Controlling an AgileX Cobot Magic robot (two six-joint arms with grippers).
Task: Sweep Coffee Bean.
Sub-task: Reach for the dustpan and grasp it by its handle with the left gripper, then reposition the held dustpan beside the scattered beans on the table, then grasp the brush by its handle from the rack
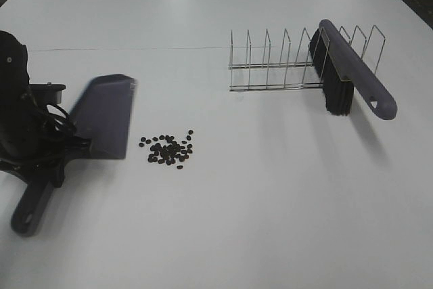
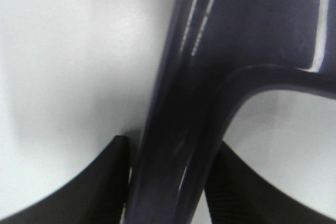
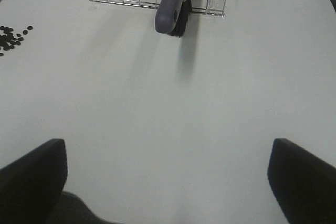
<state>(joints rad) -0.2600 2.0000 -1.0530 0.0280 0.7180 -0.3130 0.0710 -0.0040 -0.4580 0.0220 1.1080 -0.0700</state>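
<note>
coffee beans (image 1: 169, 149): tiny dark ovals lying in a loose patch on the table (image 1: 270, 221), patch running 9-to-3, sitting just at 4 o'clock of the dustpan (image 1: 105, 116). left gripper (image 2: 170, 148) is clamping the dustpan handle. right gripper (image 3: 168, 148) is hanging with fingers wide apart.

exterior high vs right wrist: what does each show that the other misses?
Only exterior high: the left hand shut on the dustpan handle, with the pan just beside the coffee beans; the right wrist view catches at most a dark corner of it. Only right wrist: the right hand, open over bare table. Both: the brush resting in the wire rack, the beans and the white table.
</note>
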